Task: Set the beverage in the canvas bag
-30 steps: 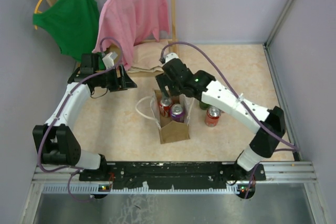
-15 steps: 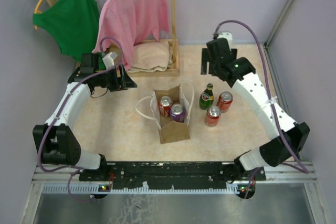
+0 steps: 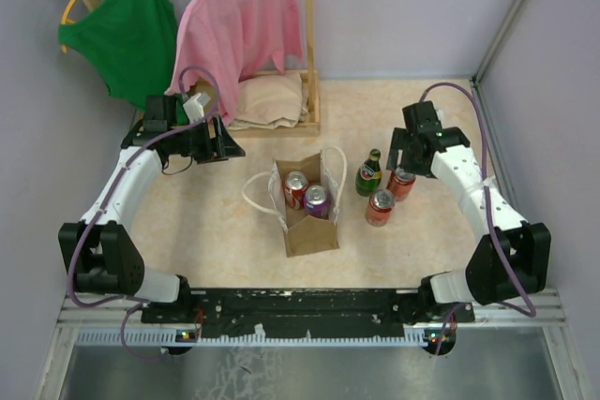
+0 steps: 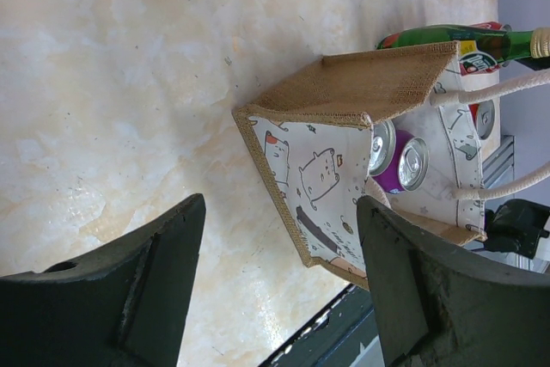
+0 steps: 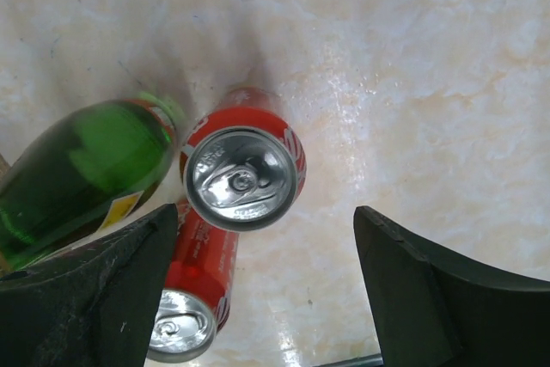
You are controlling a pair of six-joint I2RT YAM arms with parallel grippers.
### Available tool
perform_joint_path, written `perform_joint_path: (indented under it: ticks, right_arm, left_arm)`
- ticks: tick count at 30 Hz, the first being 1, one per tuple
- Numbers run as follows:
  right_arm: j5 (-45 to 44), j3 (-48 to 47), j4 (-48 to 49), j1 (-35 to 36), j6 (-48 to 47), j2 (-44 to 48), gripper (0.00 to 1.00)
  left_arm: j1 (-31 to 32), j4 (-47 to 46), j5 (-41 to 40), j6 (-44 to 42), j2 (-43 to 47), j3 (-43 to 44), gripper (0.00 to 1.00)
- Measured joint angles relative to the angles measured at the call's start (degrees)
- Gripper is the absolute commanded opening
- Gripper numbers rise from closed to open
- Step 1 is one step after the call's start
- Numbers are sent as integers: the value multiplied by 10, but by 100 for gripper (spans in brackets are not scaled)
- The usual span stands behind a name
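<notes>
Crowding red can (image 5: 243, 180), green bottle (image 5: 82, 178), second can (image 5: 193, 294)

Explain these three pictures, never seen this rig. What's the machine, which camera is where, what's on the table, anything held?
The machine is two robot arms, a left arm and a right arm, bolted at the table's near edge. The wide picture comes from a fixed camera above and behind them. The other two come from a camera on each wrist, with that arm's own dark fingers in view. On the table stands a canvas bag holding an inner red can and a purple can. Beside it stand a green bottle, a near red can and a far red can. The right gripper is open above the far red can. The left gripper is open, facing the bag. Nothing is held.
</notes>
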State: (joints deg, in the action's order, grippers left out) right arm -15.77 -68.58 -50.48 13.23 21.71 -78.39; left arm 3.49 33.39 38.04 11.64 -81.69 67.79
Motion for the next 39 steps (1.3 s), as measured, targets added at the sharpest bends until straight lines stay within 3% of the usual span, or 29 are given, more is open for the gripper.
perform_joint_path:
  ticks: [16, 39]
  right_arm:
    - [92, 36, 98, -52, 6, -39, 86]
    - [81, -5, 13, -54, 2, -10, 86]
  left_arm:
    - [0, 0, 0, 0, 0, 0, 77]
    - [0, 0, 9, 1, -4, 9, 77]
